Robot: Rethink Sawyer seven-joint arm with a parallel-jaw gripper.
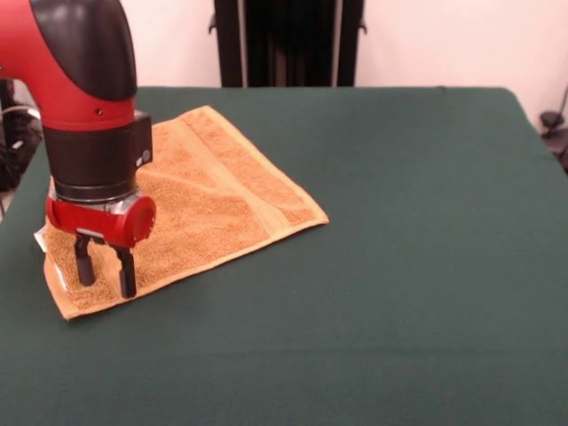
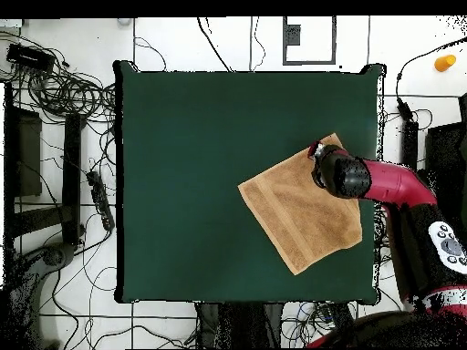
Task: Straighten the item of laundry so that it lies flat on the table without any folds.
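Laundry item under inspection: a golden-orange terry towel [image 1: 200, 200], lying spread on the dark green table [image 1: 399, 266] close to one side edge. From the front view it sits at the left, turned diagonally to the table's edges. Woven bands run near two of its edges. A small white tag shows at its left corner. The surface is not fully flat: a soft crease crosses its middle, and the corner by the robot's side looks turned under. The gripper [image 1: 105, 269] hangs over the towel's near-left corner, its two black fingers [image 1: 84, 262] spread apart, tips at the cloth, nothing between them. Contact cannot be confirmed.
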